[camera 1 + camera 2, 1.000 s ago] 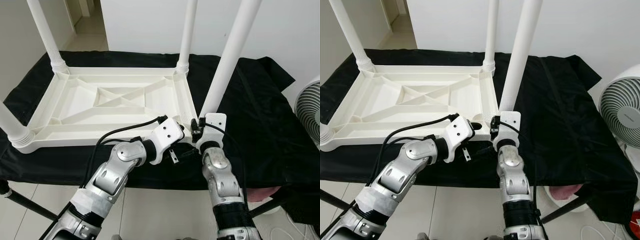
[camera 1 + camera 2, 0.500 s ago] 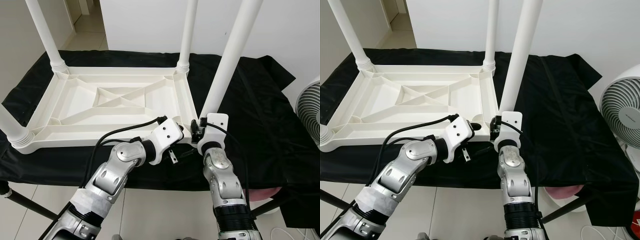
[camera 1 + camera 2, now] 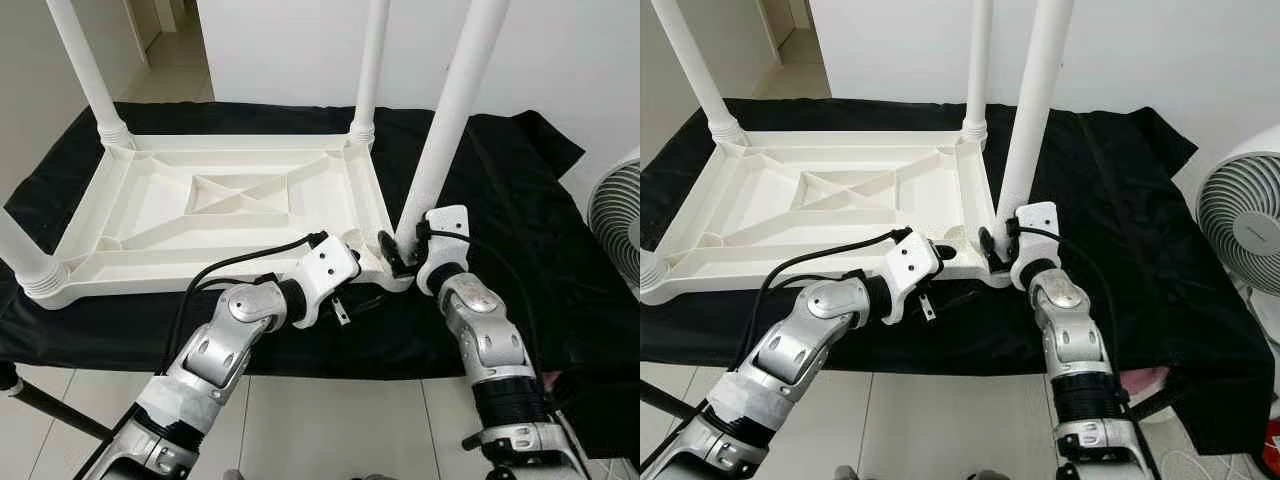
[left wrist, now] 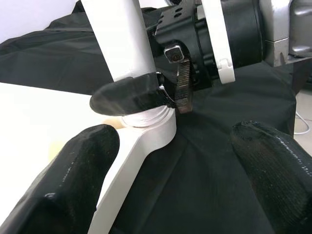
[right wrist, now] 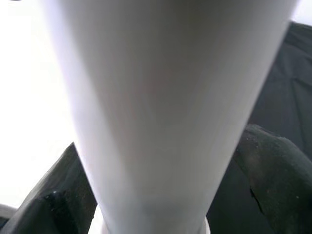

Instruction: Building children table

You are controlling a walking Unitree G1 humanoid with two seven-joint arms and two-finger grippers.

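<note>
A white children's table top [image 3: 160, 205] lies upside down on a black cloth [image 3: 520, 220]. Two white legs stand in its far corners [image 3: 85, 70] [image 3: 368, 70], and a third shows at the near left corner [image 3: 20, 255]. The near right leg [image 3: 450, 110] stands in its corner socket. My right gripper [image 3: 402, 250] is open around this leg's base; its fingers [image 5: 273, 170] flank the leg [image 5: 156, 97]. My left gripper [image 4: 173, 161] is open just beside the same corner, its fingers [image 4: 73, 170] spread wide with nothing held.
A white fan [image 3: 1240, 210] stands on the floor to the right. The black cloth hangs over the front edge of the bench [image 3: 940, 345]. White walls rise behind, and a doorway [image 3: 165, 30] opens at the far left.
My right arm has swung out to the right and its wrist has turned, while the gripper stays at the leg's base. The left arm has hardly moved.
</note>
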